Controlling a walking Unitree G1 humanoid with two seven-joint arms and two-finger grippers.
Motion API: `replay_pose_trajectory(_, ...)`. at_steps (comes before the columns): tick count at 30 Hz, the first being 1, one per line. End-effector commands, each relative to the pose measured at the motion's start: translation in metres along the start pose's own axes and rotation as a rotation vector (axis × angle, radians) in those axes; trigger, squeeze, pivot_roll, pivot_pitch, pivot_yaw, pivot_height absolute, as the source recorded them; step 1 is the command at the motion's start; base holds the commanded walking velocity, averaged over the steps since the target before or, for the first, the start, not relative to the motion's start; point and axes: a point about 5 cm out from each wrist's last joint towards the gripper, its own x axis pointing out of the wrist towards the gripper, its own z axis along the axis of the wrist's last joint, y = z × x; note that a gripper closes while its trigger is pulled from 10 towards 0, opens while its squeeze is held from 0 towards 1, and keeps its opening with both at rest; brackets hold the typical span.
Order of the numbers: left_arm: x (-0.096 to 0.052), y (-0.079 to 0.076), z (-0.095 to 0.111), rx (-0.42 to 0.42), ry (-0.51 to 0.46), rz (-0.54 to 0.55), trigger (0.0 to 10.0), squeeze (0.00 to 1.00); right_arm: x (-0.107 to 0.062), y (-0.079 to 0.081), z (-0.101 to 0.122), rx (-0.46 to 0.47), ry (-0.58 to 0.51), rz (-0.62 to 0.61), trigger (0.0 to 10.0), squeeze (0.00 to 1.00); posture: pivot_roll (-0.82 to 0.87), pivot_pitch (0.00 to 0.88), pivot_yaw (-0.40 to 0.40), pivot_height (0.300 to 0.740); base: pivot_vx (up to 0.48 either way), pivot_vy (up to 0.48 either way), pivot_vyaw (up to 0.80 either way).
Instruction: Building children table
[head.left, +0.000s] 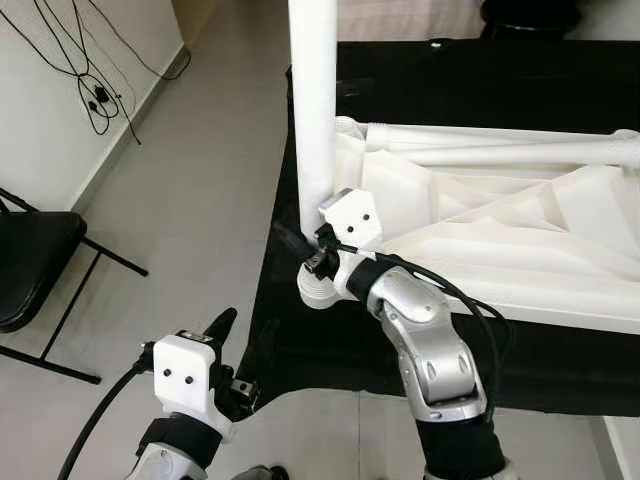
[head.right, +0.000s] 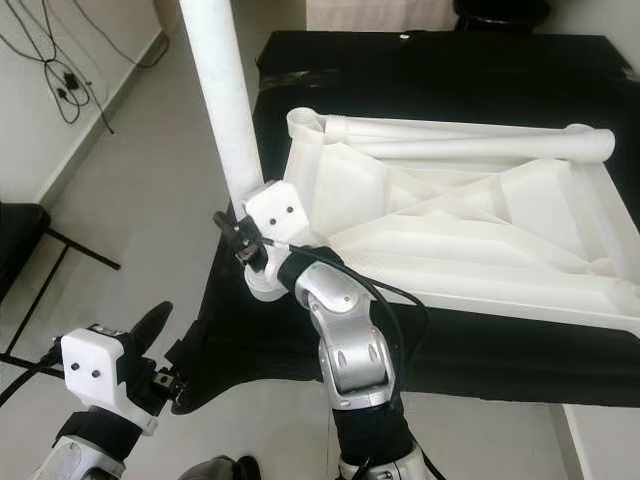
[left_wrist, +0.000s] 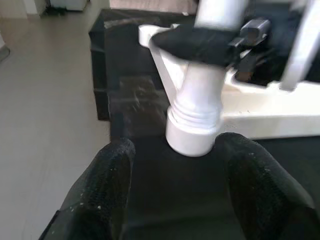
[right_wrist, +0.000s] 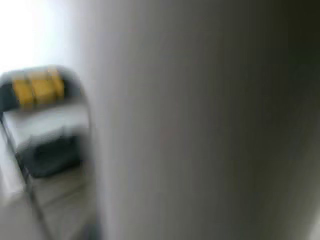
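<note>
Our right hand (head.right: 243, 238) is closed around the white leg (head.left: 313, 110) near its lower end. The leg stands upright at the corner socket (left_wrist: 194, 132) of the upturned white tabletop (head.right: 450, 225), which lies on the black counter (head.left: 480, 80). We judge that we hold it so in order to seat it in the socket. The right arm is bent and reaches forward over the counter edge. Our left hand (head.left: 222, 326) waits below and to the left of it, fingers (left_wrist: 107, 175) apart, holding nothing.

We are seeing a smooth, matt white plastic leg (head.left: 312, 110) and tabletop (head.right: 450, 220). A matt black cloth (head.left: 480, 75) is lying beneath the tabletop.
</note>
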Motion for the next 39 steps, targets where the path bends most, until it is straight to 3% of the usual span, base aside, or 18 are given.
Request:
replay_pose_trajectory(1, -0.002, 0.001, -0.002, -0.001, 0.011, 0.008, 10.0, 0.00, 0.006, 0.001, 0.004, 0.049, -0.010, 0.050, 10.0, 1.00, 0.05, 0.207, 0.015, 0.740, 0.000, 0.000, 0.00)
replay_pose_trajectory(6, -0.002, 0.000, -0.002, -0.004, 0.010, 0.003, 10.0, 0.00, 0.011, -0.003, 0.015, 0.034, -0.037, 0.120, 10.0, 1.00, 0.05, 0.214, 0.017, 0.740, 0.000, 0.000, 0.00)
replay_pose_trajectory(7, -0.002, 0.000, -0.001, -0.006, 0.010, 0.001, 10.0, 0.00, 0.017, -0.007, 0.022, 0.012, -0.071, 0.232, 10.0, 1.00, 0.06, 0.220, 0.013, 0.740, 0.000, 0.000, 0.00)
replay_pose_trajectory(8, -0.002, 0.000, -0.001, -0.006, 0.010, 0.001, 10.0, 0.00, 0.017, -0.007, 0.022, 0.012, -0.071, 0.232, 10.0, 1.00, 0.06, 0.220, 0.013, 0.740, 0.000, 0.000, 0.00)
replay_pose_trajectory(9, -0.002, -0.001, -0.001, -0.006, 0.009, 0.001, 10.0, 0.00, 0.020, -0.009, 0.029, -0.032, -0.095, 0.377, 10.0, 0.82, 0.07, 0.223, 0.011, 0.740, 0.000, 0.000, 0.00)
replay_pose_trajectory(10, -0.003, -0.002, -0.001, -0.007, 0.009, 0.002, 10.0, 0.00, 0.022, -0.010, 0.032, -0.078, -0.092, 0.534, 10.0, 0.00, 0.07, 0.226, 0.010, 0.740, 0.000, 0.000, 0.00)
replay_pose_trajectory(12, -0.003, -0.002, -0.001, -0.007, 0.009, 0.002, 10.0, 0.00, 0.022, -0.010, 0.032, -0.078, -0.092, 0.534, 10.0, 0.00, 0.07, 0.226, 0.010, 0.740, 0.000, 0.000, 0.00)
replay_pose_trajectory(15, -0.005, -0.004, 0.001, -0.007, 0.009, 0.003, 10.0, 0.00, 0.030, -0.017, 0.037, -0.124, -0.076, 0.737, 10.0, 0.00, 0.09, 0.237, 0.009, 0.740, 0.000, 0.000, 0.00)
replay_pose_trajectory(29, -0.009, -0.005, 0.003, -0.007, 0.014, 0.004, 10.0, 0.00, 0.041, -0.018, 0.049, -0.089, -0.078, 0.885, 10.0, 0.00, 0.11, 0.255, 0.005, 0.740, 0.000, 0.000, 0.00)
replay_pose_trajectory(30, -0.009, -0.006, 0.003, -0.007, 0.015, 0.004, 10.0, 0.00, 0.042, -0.017, 0.049, -0.082, -0.075, 0.920, 5.1, 0.00, 0.11, 0.255, 0.005, 0.740, 0.000, 0.000, 0.00)
replay_pose_trajectory(33, -0.009, -0.006, 0.003, -0.007, 0.015, 0.004, 10.0, 0.00, 0.042, -0.017, 0.049, -0.082, -0.075, 0.920, 5.1, 0.00, 0.11, 0.255, 0.005, 0.740, 0.000, 0.000, 0.00)
replay_pose_trajectory(34, -0.009, -0.006, 0.003, -0.007, 0.015, 0.005, 10.0, 0.00, 0.042, -0.018, 0.049, -0.078, -0.074, 0.951, 0.0, 0.00, 0.11, 0.260, 0.004, 0.740, 0.000, 0.000, 0.00)
replay_pose_trajectory(39, -0.009, -0.005, 0.003, -0.007, 0.015, 0.006, 10.0, 0.00, 0.042, -0.022, 0.049, -0.075, -0.083, 0.933, 0.0, 0.00, 0.11, 0.257, 0.006, 0.740, 0.000, 0.000, 0.00)
